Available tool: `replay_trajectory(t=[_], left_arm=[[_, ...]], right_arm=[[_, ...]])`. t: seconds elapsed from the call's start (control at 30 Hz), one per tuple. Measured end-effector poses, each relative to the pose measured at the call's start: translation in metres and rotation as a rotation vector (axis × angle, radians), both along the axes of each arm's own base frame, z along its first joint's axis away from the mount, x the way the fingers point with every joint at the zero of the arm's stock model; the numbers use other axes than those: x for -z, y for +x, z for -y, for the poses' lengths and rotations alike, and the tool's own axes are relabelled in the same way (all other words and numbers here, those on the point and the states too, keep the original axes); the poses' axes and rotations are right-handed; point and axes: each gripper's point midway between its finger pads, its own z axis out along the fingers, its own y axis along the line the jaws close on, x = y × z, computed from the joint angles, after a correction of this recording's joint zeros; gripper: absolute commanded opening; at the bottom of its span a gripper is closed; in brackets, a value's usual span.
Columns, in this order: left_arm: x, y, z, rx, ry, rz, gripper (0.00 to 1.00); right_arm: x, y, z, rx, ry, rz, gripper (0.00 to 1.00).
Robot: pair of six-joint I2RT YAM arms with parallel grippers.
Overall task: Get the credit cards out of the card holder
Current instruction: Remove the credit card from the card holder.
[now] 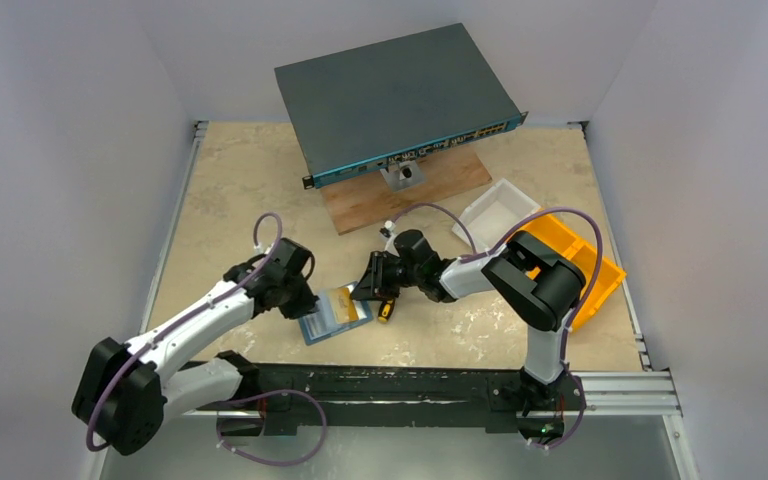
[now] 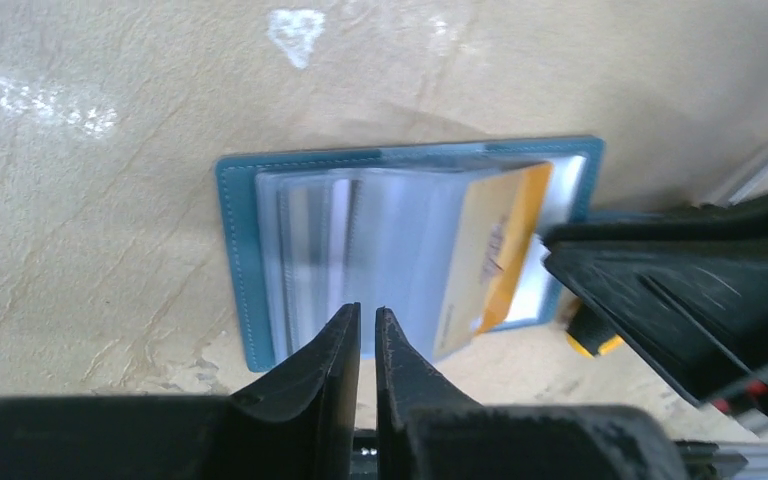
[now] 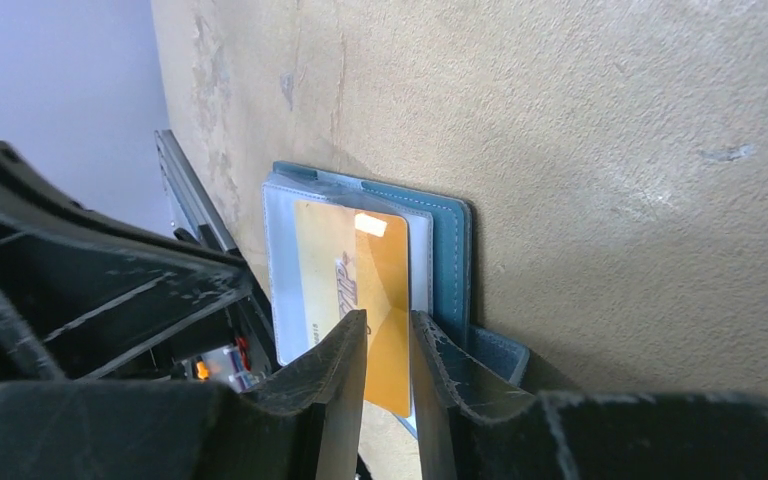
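Note:
The teal-blue card holder (image 1: pixel 322 327) lies open on the table between my two grippers, its clear sleeves facing up. It also shows in the left wrist view (image 2: pixel 240 250) and the right wrist view (image 3: pixel 452 250). A yellow card (image 1: pixel 345 298) sticks partly out of a sleeve toward the right gripper (image 2: pixel 500 240) (image 3: pixel 355 270). My left gripper (image 1: pixel 305 298) is shut, with its tips (image 2: pixel 367 312) over the sleeves at the holder's left side. My right gripper (image 1: pixel 365 288) is low at the holder's right edge. Its jaws (image 3: pixel 388 318) stand a little apart, and the yellow card shows in the gap.
A small yellow-and-black object (image 1: pixel 386 312) lies just right of the holder, under the right gripper. A dark network switch (image 1: pixel 390 95) rests on a wooden board (image 1: pixel 440 185) at the back. A white tray (image 1: pixel 495 212) and a yellow bin (image 1: pixel 590 270) stand at the right.

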Motion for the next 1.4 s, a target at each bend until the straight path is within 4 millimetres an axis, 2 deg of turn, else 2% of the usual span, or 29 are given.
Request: replay_trajectory(t=[0.17, 0.3, 0.37, 0.53, 0.7, 0.93, 1.03, 1.1, 1.23, 1.4], left_arm=[[-0.024, 0.006, 0.011, 0.071, -0.053, 0.063, 0.12], [-0.026, 0.008, 0.023, 0.122, -0.102, 0.067, 0.09], [-0.023, 0.01, 0.029, 0.141, -0.114, 0.059, 0.0], [-0.005, 0.012, 0.031, 0.146, -0.094, 0.007, 0.0], [0.021, 0.004, 0.02, 0.1, -0.03, -0.066, 0.0], [0.025, 0.015, 0.031, 0.056, -0.072, -0.06, 0.0], [0.028, 0.016, 0.033, 0.046, -0.08, -0.062, 0.0], [0.028, 0.016, 0.033, 0.039, -0.083, -0.061, 0.0], [0.028, 0.016, 0.033, 0.031, -0.084, -0.062, 0.0], [0.028, 0.015, 0.031, 0.02, -0.077, -0.058, 0.0]], right_arm=[[0.001, 0.0, 0.0, -0.003, -0.011, -0.003, 0.23], [0.002, 0.0, 0.0, -0.005, -0.018, -0.006, 0.23], [0.002, 0.0, 0.0, -0.006, -0.021, -0.007, 0.23], [0.001, -0.001, -0.001, -0.014, -0.028, -0.006, 0.32], [-0.002, 0.001, -0.004, -0.023, -0.025, 0.008, 0.37], [-0.002, 0.0, -0.006, -0.031, -0.026, 0.013, 0.36], [-0.002, -0.003, -0.007, -0.041, -0.029, 0.018, 0.29], [-0.001, -0.005, -0.007, -0.049, -0.036, 0.018, 0.16], [0.006, -0.011, -0.006, -0.064, -0.061, 0.003, 0.0], [0.003, -0.012, -0.006, -0.065, -0.057, 0.006, 0.0]])
